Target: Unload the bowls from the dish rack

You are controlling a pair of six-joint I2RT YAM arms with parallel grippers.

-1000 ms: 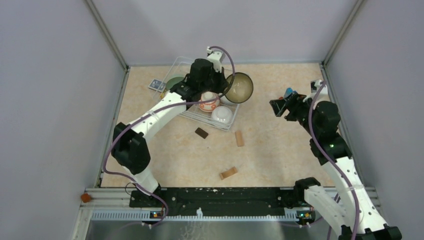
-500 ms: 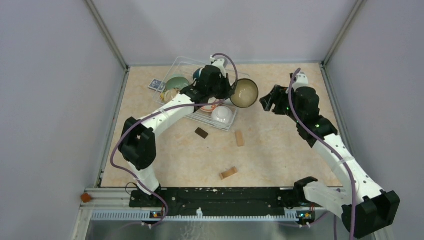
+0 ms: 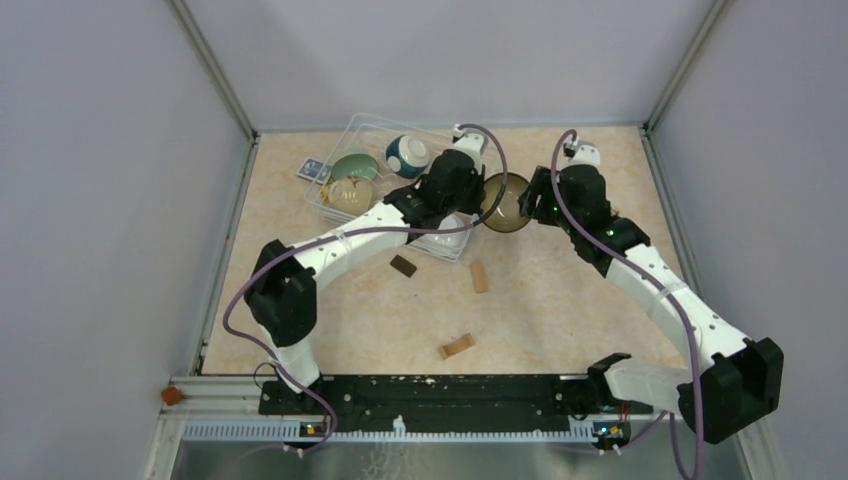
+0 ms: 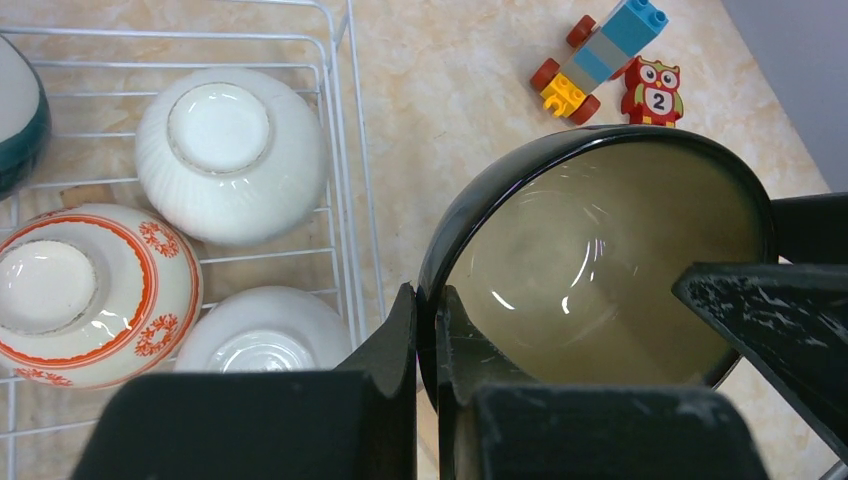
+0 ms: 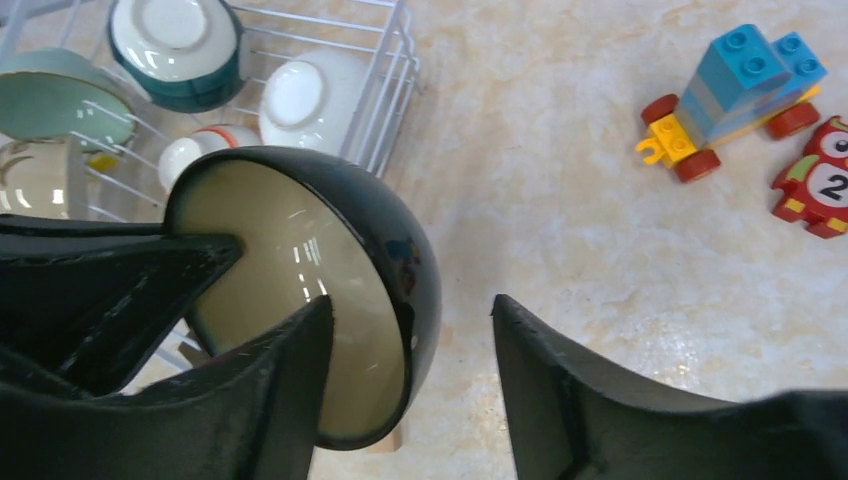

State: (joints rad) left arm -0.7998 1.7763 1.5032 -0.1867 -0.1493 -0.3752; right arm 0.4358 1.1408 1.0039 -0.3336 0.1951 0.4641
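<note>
My left gripper (image 4: 425, 295) is shut on the rim of a dark bowl with a beige inside (image 4: 600, 250) and holds it tilted just right of the dish rack (image 4: 340, 150). In the top view the bowl (image 3: 505, 203) hangs between both grippers. My right gripper (image 5: 410, 300) is open, one finger inside the bowl (image 5: 300, 260) and one outside, not closed on it. The rack holds a white bowl (image 4: 230, 150), an orange-patterned bowl (image 4: 90, 280), another white bowl (image 4: 265, 335), a teal-and-white bowl (image 3: 406, 154), a pale green bowl (image 3: 353, 165) and a beige bowl (image 3: 349, 192).
A toy brick car (image 5: 735, 85) and a red owl piece (image 5: 820, 180) lie right of the bowl. Wooden blocks (image 3: 479, 277) (image 3: 456, 346) and a dark block (image 3: 403, 265) lie in front of the rack. A blue card (image 3: 314, 170) lies left of it.
My left arm has carried the dark bowl rightward out of the rack. My right arm has swung left from the right side until its open fingers straddle the bowl's rim.
</note>
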